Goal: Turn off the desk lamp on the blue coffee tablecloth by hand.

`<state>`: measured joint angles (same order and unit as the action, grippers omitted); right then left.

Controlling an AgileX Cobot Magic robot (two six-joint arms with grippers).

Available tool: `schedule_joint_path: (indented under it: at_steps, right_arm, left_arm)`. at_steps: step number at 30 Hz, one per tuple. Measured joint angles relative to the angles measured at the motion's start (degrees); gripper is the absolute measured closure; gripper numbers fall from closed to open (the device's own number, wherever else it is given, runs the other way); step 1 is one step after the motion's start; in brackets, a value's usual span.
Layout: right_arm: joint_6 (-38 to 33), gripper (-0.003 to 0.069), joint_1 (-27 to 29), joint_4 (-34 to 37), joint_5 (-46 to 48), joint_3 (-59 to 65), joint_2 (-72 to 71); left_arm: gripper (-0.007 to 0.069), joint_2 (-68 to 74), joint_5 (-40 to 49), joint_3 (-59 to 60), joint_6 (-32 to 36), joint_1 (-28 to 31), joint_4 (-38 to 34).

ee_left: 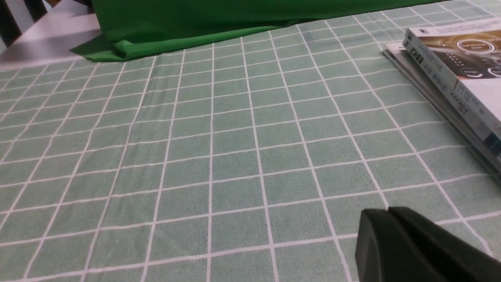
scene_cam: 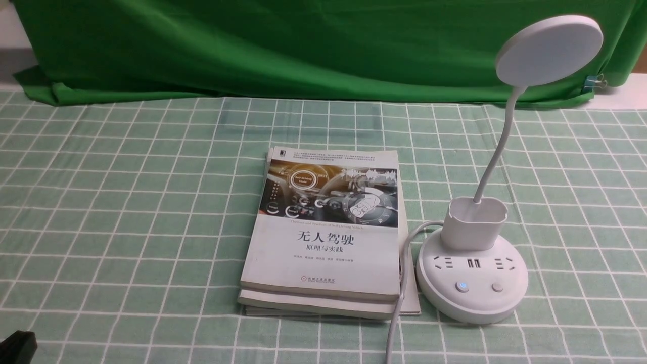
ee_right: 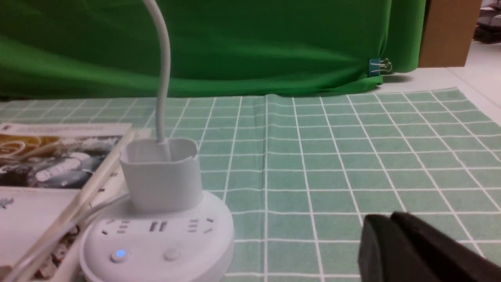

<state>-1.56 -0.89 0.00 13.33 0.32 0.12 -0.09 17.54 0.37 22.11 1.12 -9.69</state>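
The white desk lamp (scene_cam: 472,283) stands at the right on the blue coffee tablecloth (scene_cam: 126,202). Its disc head (scene_cam: 550,49) is raised on the thin neck. On the round base, the left button (scene_cam: 462,286) glows blue and the right button (scene_cam: 497,287) is unlit. In the right wrist view the lamp base (ee_right: 156,239) is close by. My right gripper (ee_right: 391,216), the hand, hangs shut and empty beside the base, apart from it. My left gripper (ee_left: 387,211) is shut and empty, low over bare cloth far from the lamp.
A stack of books (scene_cam: 323,232) lies left of the lamp base, and the lamp's white cable (scene_cam: 399,298) runs along its edge toward me. A dark green backdrop cloth (scene_cam: 303,45) hangs behind. A black piece of my left arm (scene_cam: 17,346) shows at the front left corner.
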Motion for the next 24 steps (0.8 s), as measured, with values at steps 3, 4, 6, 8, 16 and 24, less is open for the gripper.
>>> schedule_joint_path:
  at_steps: [3, 4, 6, 8, 16, 24]
  right_arm:
    - [-0.95, 0.0634, -0.19, 0.00, 0.28, 0.00, 0.00]
    - [-1.10, 0.0634, -0.36, 0.00, 0.47, 0.00, 0.00]
    - [-1.15, 0.0634, -0.87, 0.00, 0.60, 0.00, 0.00]
    - [-1.15, 0.0634, -1.53, 0.00, 0.65, 0.00, 0.00]
    - [0.53, 0.0638, -3.69, 0.00, 1.09, 0.00, 0.00]
    - [1.56, 0.0639, -4.18, 0.00, 1.09, 0.00, 0.00]
  left_arm:
    - [0.0624, 0.00, 0.00, 0.00, 0.00, 0.00, 0.00]
    - [0.0624, 0.00, 0.00, 0.00, 0.00, 0.00, 0.00]
    - [0.0624, 0.00, 0.00, 0.00, 0.00, 0.00, 0.00]
    - [0.0624, 0.00, 0.00, 0.00, 0.00, 0.00, 0.00]
    - [0.0624, 0.00, 0.00, 0.00, 0.00, 0.00, 0.00]
    - [0.0624, 0.00, 0.00, 0.00, 0.00, 0.00, 0.00]
